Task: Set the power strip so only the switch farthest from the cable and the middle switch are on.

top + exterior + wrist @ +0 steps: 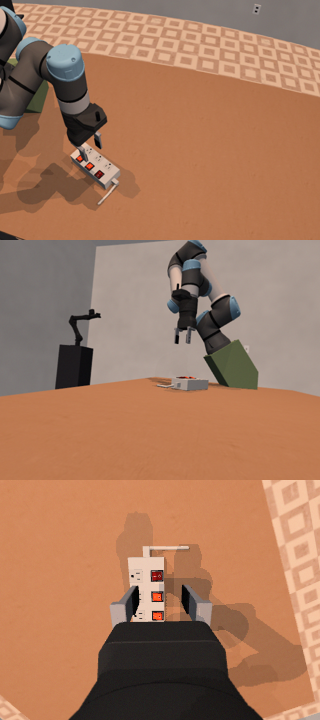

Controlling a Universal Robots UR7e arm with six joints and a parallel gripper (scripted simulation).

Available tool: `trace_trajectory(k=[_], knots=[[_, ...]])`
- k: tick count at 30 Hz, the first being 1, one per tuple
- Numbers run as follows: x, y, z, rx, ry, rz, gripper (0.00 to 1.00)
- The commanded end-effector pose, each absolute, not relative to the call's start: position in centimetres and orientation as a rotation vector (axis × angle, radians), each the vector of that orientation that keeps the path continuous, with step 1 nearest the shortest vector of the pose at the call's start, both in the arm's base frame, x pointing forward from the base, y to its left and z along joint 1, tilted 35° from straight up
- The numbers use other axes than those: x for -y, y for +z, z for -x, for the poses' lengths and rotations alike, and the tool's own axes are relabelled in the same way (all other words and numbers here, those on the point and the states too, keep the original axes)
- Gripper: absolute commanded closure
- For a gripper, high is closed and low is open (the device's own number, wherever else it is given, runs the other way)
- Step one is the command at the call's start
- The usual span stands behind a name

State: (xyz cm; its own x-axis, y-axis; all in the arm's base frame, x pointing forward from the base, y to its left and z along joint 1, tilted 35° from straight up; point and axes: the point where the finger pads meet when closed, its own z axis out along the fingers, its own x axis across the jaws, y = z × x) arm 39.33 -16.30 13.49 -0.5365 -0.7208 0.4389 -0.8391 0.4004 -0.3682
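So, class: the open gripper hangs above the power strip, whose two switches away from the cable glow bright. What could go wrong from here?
1. The open gripper hangs high over the power strip; descending onto it could flip the lit far switch or middle switch.
2. A sideways nudge might slide the strip across the table.
3. The darker switch by the cable looks off; touching it would spoil the pattern.

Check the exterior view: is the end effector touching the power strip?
No. The open end effector hangs well above the power strip, with bare wall showing between them.
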Motion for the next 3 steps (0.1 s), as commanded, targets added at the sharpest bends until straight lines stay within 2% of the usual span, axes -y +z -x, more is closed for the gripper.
trace_trajectory(k=[1,3], knots=[[16.29,13.53,-39.36,2.447,0.83,-1.385,0.0],[16.29,13.53,-39.36,2.447,0.83,-1.385,0.0]])
